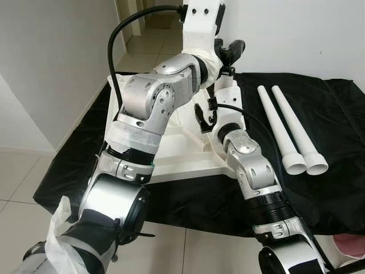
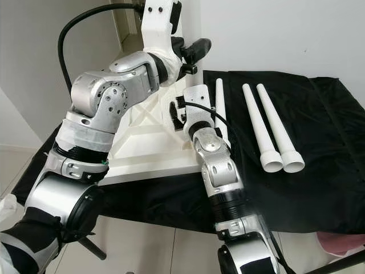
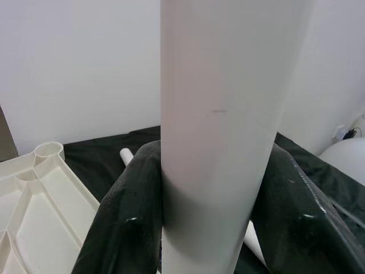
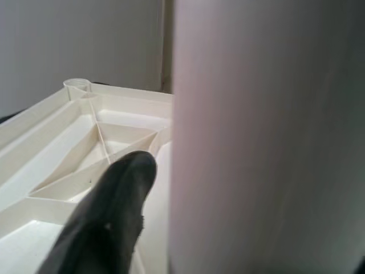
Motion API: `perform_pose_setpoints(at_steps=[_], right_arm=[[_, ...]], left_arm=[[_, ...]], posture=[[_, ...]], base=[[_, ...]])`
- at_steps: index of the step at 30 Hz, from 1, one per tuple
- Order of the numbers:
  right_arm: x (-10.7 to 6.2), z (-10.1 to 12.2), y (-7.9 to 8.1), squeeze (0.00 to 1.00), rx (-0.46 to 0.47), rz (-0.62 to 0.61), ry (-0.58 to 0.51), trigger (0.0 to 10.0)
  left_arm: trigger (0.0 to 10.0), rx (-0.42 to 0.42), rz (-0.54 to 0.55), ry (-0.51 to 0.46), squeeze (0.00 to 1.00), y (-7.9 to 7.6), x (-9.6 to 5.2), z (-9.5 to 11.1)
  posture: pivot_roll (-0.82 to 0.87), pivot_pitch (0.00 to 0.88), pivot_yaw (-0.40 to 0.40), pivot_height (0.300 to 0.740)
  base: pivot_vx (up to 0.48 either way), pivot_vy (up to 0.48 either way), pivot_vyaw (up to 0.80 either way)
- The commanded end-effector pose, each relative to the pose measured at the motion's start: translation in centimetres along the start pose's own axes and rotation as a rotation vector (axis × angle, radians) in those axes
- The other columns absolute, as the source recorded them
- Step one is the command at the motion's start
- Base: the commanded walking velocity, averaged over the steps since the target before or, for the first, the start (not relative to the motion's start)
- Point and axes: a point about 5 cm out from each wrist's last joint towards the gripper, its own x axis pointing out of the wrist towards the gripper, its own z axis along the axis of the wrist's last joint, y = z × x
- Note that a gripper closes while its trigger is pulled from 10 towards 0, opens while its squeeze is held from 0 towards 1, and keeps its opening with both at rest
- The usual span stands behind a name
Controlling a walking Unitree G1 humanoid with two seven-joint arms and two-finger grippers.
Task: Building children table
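Gripping: a white table leg (image 3: 219,131) is clamped between the two black fingers (image 3: 128,222) of the left gripper (image 3: 211,228), which press against it on both sides.
Leg pose: the held leg is kept roughly upright above the upturned tabletop (image 1: 188,162); its lower end is hidden behind the arms in the head views.
Left arm: it is bent across the front of the scene, with the gripper raised over the far part of the tabletop (a black cable loops above the elbow).
Right gripper: the right gripper (image 4: 165,228) is placed against the same leg low down, over the tabletop; one black finger (image 4: 108,222) is seen just beside the leg, the other is hidden, so whether the leg is clasped cannot be told.
Tabletop: the cream tabletop is laid underside up on a black cloth (image 2: 319,171), its ribs and a round corner socket (image 3: 48,151) facing upward.
Spare legs: two white legs (image 1: 291,128) are laid side by side on the cloth to the robot's right, wide ends toward the robot; a third leg (image 2: 220,108) is laid just beside the right forearm, close to the tabletop's edge.
Surroundings: the cloth is spread over a table on a pale tiled floor (image 1: 171,251), near white walls.
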Motion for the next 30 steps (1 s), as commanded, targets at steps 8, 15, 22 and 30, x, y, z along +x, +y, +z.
perform_pose_setpoints(at_steps=[8, 15, 22, 30], right_arm=[[0.3, 0.0, 0.4, 0.00, -0.013, 0.018, -0.001, 0.0], [0.2, -0.2, 0.1, 0.00, 0.023, -0.024, 0.008, 10.0], [0.1, -0.4, -0.1, 0.00, 0.051, -0.051, 0.024, 10.0], [0.2, -0.3, -0.7, 0.00, 0.082, -0.091, 0.022, 10.0]], left_arm=[[10.0, 0.033, -0.090, -0.024, 0.00, -1.3, 0.3, 0.3], [10.0, 0.074, -0.096, -0.032, 0.00, -1.5, 0.2, 0.3], [10.0, 0.038, -0.153, -0.066, 1.00, -2.2, -0.1, 0.4], [10.0, 0.067, -0.196, -0.085, 0.75, -2.7, -0.4, 0.7]], posture=[[-0.08, 0.000, 0.064, 0.740], [-0.08, 0.000, 0.073, 0.740], [-0.07, 0.000, 0.068, 0.740], [-0.08, 0.014, 0.086, 0.740]], base=[[0.000, 0.000, 0.00], [0.000, 0.000, 0.00], [0.000, 0.000, 0.00], [0.000, 0.000, 0.00]])
